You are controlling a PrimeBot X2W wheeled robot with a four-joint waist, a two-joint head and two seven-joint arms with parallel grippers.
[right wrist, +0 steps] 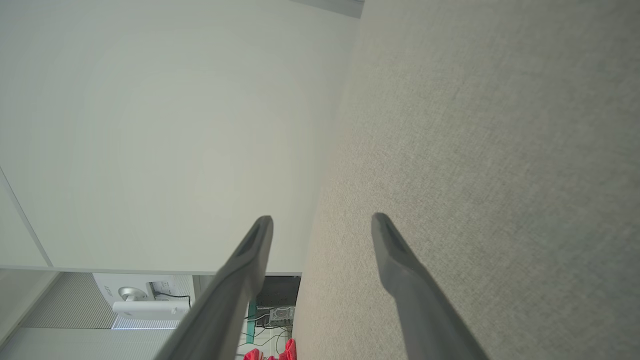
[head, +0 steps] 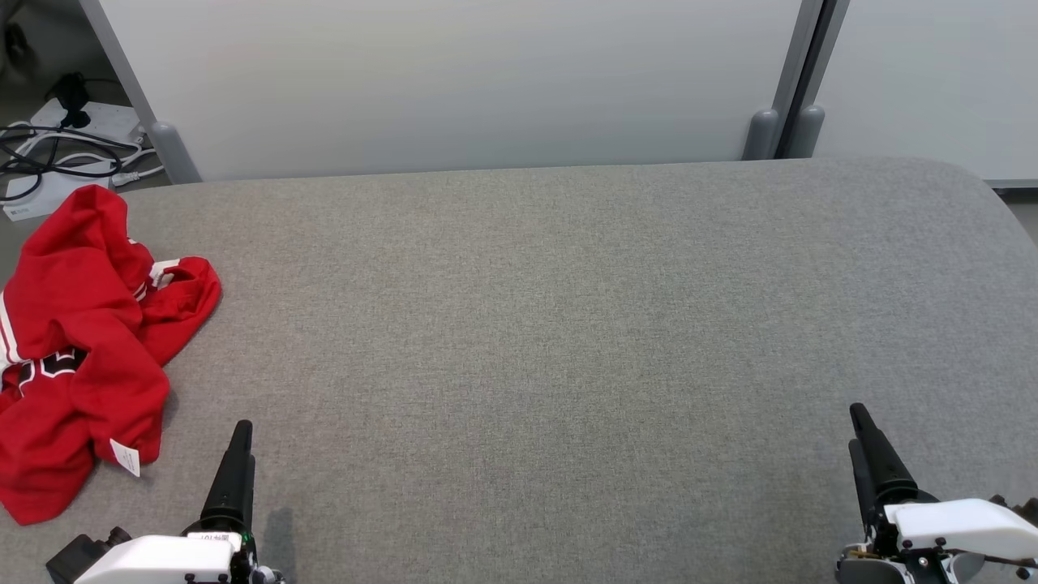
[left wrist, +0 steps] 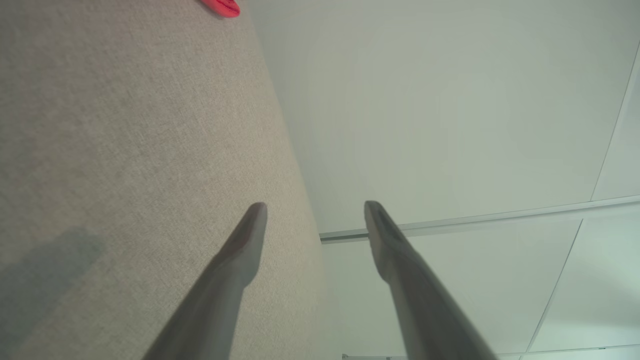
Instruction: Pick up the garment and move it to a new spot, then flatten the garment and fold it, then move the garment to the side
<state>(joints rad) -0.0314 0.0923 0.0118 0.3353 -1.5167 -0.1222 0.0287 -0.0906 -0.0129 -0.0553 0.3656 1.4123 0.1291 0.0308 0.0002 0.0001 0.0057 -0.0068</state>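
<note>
The garment (head: 77, 349) is a red jersey with white trim and a dark print, lying crumpled at the far left of the grey table (head: 551, 341), partly over its left edge. A sliver of the garment (left wrist: 222, 7) shows at the top of the left wrist view, and a bit of the garment (right wrist: 280, 352) at the bottom of the right wrist view. My left gripper (head: 242, 434) hovers above the table at the near left, just right of the jersey, apart from it. My left gripper (left wrist: 315, 212) is open and empty. My right gripper (head: 858, 418) hovers at the near right; my right gripper (right wrist: 322, 225) is open and empty too.
White partition panels (head: 454, 81) with grey posts stand behind the table's far edge. Cables and a power strip (head: 73, 138) lie on the floor at the back left. The grey cloth-covered surface stretches wide between the two grippers.
</note>
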